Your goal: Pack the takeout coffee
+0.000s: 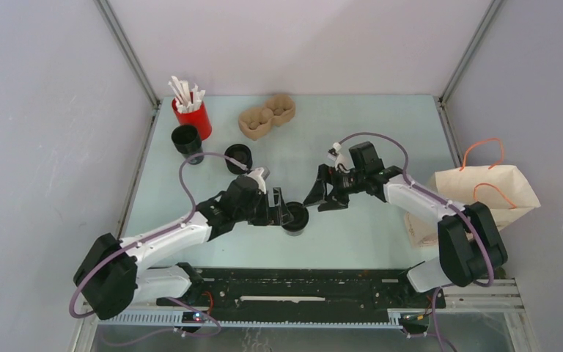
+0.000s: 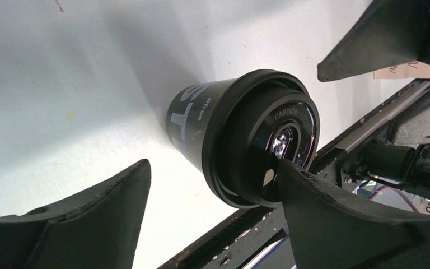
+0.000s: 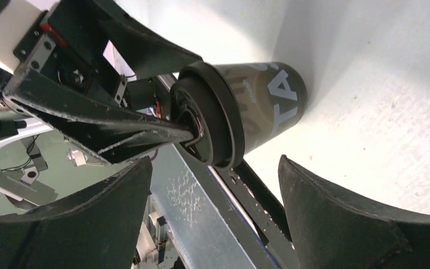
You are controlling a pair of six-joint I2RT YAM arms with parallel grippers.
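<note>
- Coffee (image 1: pixel 294 218) is seen standing upright, lid on, on the table (image 1: pixel 381 132) near the middle of its near edge, with nothing clamped around it.
- The left gripper (image 2: pixel 214 165) is held wide open. One fingertip (image 2: pixel 291 171) lies against the top of the lid, and the other finger is well clear of the cup wall.
- The right gripper (image 3: pixel 214 161) is also spread wide and holds nothing. It is aimed at the cup from the right, close to it but not touching.
- The bag (image 1: pixel 484 194) lies at the right edge, well apart from the cup. Whether its mouth is open cannot be told.
- Tipping is judged the nearest risk: the cup could be knocked over if the fingertip on the lid were dragged sideways.
- The lid could be levered loose by that same contact if the finger were lifted under the rim.
- A clash of the two grippers is possible, since both are crowded around one small cup.
- A squeeze high on the tapered wall could let the cup slip down and out.
- The light bag could be pushed off the edge during loading if it is not steadied.
</note>
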